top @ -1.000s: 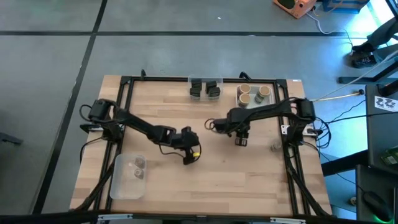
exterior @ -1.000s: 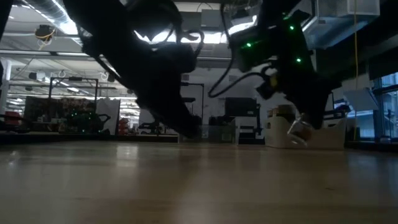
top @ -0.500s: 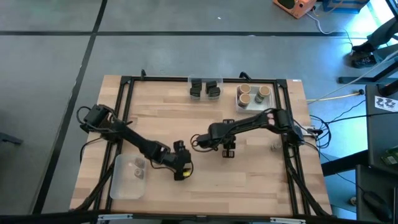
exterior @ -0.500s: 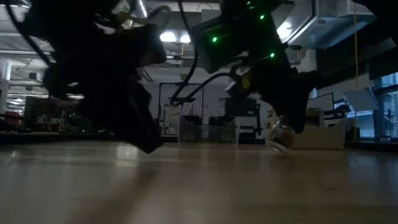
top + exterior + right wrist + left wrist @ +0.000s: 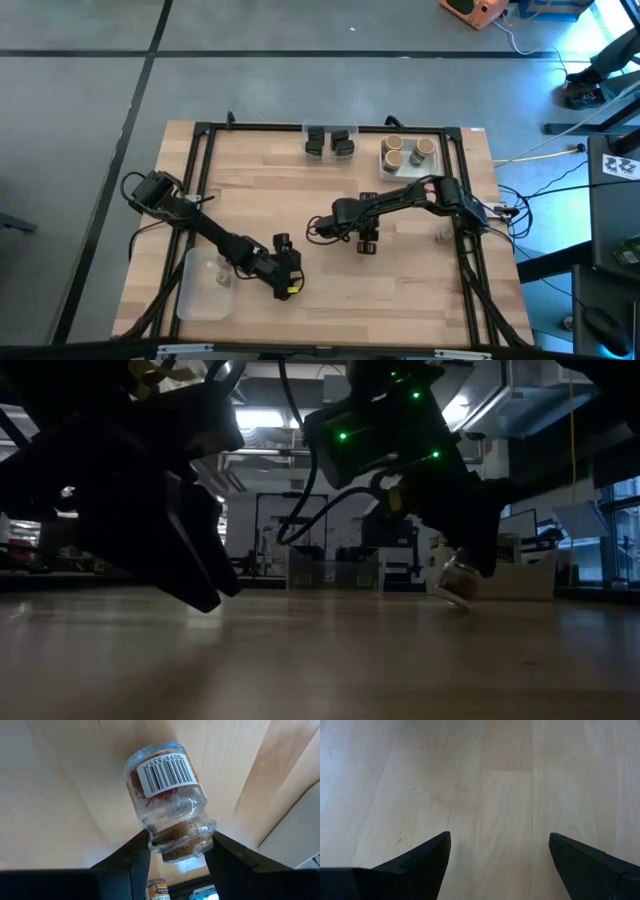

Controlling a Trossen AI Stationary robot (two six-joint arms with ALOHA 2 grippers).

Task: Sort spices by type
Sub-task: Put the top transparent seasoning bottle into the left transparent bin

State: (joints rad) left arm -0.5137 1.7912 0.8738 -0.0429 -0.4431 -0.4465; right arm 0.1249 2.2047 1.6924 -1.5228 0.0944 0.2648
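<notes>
A tiny clear jar [image 5: 165,785] with a cork top, red threads inside and a barcode label sits between the fingers of my right gripper [image 5: 367,243] at mid table; the low view shows the jar [image 5: 455,582] too. My left gripper [image 5: 287,285] hovers open over bare wood near the front, right of a clear tray [image 5: 190,300] that holds small jars [image 5: 222,275]. Dark boxy jars [image 5: 330,143] and round tan-topped jars [image 5: 405,152] stand at the far edge. My right gripper pinches the tiny jar at its neck [image 5: 180,827], just below the cork top, between its two fingers [image 5: 132,855]. The fingers slant down from above. The jar hangs tilted, its base toward the table; I cannot tell whether the base touches the wood.
The tan-topped jars stand in a shallow white tray [image 5: 384,165] at the far right. A small object [image 5: 441,237] lies near the table's right edge. Black frame rails [image 5: 200,180] run along the sides. Bare wood lies between the two grippers.
My right gripper has carried the tiny jar toward the near edge and a little left, sinking closer to the table, then held still. My left gripper has swung toward the near edge and leftward, toward the clear tray, staying open.
</notes>
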